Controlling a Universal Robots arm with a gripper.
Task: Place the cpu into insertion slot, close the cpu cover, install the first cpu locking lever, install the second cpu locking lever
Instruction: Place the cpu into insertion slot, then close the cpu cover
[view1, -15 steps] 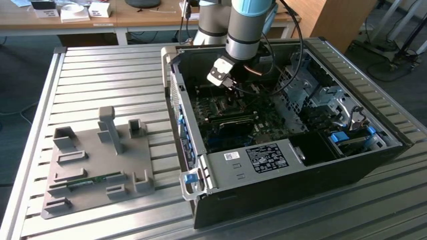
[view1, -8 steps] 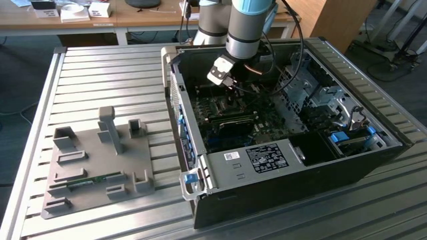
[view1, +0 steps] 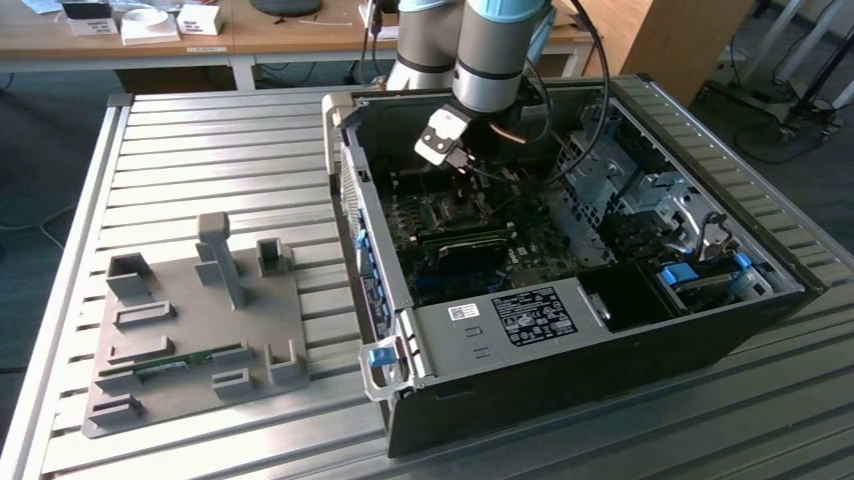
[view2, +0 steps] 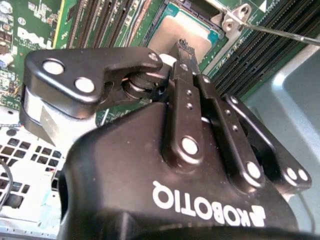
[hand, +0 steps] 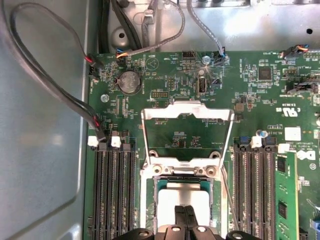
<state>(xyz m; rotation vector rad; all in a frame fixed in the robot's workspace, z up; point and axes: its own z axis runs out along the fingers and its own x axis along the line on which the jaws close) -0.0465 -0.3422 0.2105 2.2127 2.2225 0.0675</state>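
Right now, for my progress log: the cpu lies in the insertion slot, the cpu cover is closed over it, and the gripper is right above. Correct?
Not quite: the cpu cover is open, hinged back clear of the cpu, as the first wrist view shows. The rest holds.

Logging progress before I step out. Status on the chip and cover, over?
End effector shut, tips over the chip. Chip flat in socket. Cover open, tipped back. Nothing seen blocking the cover.

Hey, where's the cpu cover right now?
In the first wrist view the cpu cover is swung open over the green board, hinged beside the socket that holds the cpu, between the two banks of black memory slots.
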